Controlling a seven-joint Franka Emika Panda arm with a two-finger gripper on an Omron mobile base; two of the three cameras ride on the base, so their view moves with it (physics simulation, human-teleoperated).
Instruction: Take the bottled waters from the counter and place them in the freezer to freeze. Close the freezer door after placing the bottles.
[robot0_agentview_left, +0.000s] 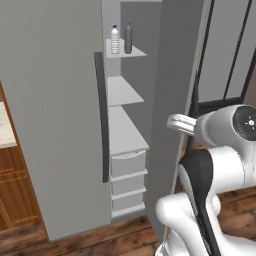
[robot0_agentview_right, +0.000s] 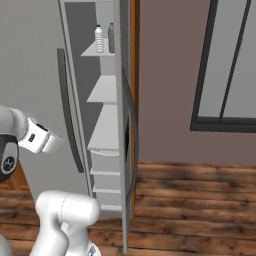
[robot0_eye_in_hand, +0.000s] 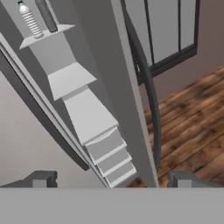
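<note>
While the two dark finger tips of the jaws (robot0_eye_in_hand: 111, 178) stand wide apart at the bottom of the hand view with nothing between them, the white arm's hand hangs in front of the tall grey freezer (robot0_agentview_left: 131, 100), whose compartment stands open. Just ahead of the jaws runs the edge of the flat grey freezer door (robot0_eye_in_hand: 131, 92), swung outward with its long dark vertical handle (robot0_eye_in_hand: 151, 96) on the far face. Inside, three white shelves step upward above three white drawers (robot0_agentview_left: 128, 182) stacked at the bottom. On the topmost shelf (robot0_agentview_left: 131, 52) stand two slim translucent bottled waters (robot0_agentview_left: 115, 40), upright and side by side: one pale and ribbed with a blue cap, the other darker grey just beside it. To the left is the plain grey door (robot0_agentview_left: 50, 110) with its own dark handle (robot0_agentview_left: 102, 117). Beyond it, a sliver of beige speckled worktop (robot0_agentview_left: 5, 127) over brown wooden cabinets shows at the left edge. Brown plank floor (robot0_agentview_right: 190, 200) and a dark-framed window (robot0_agentview_right: 227, 65) lie to the right.
</note>
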